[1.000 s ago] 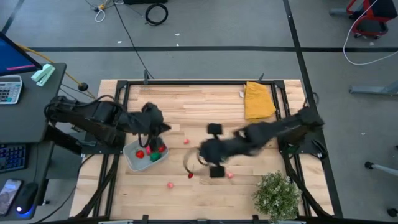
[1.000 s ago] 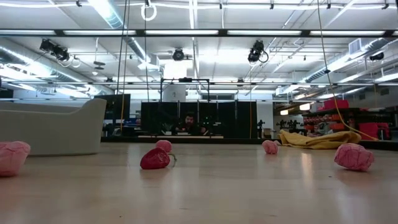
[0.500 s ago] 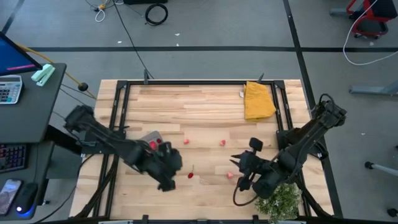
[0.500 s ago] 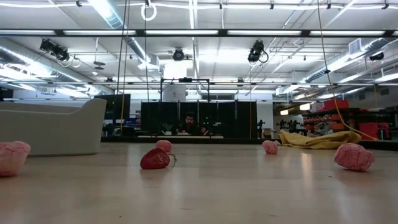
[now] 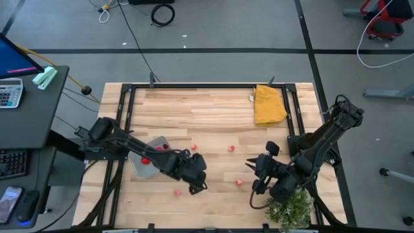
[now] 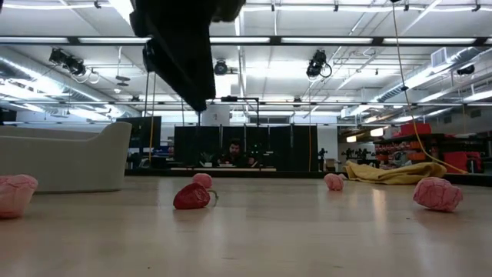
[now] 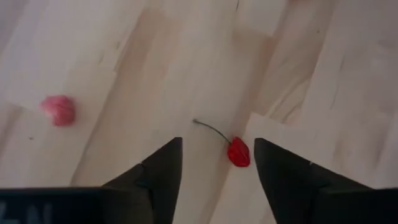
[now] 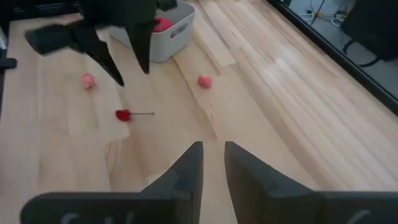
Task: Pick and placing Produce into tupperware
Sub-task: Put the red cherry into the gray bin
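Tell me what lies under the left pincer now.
Under the open left pincer lies a small red produce piece with a thin stem, on the bare wooden table, untouched between the fingers. Nothing there is covered.

It was a robotics lab in a large industrial hall: long ceiling strip lights (image 6: 323, 40), grey floor strung with cables (image 5: 162, 13), a wooden worktable (image 5: 213, 110) in a black frame, and a desk with a calculator (image 5: 9, 92) at left.
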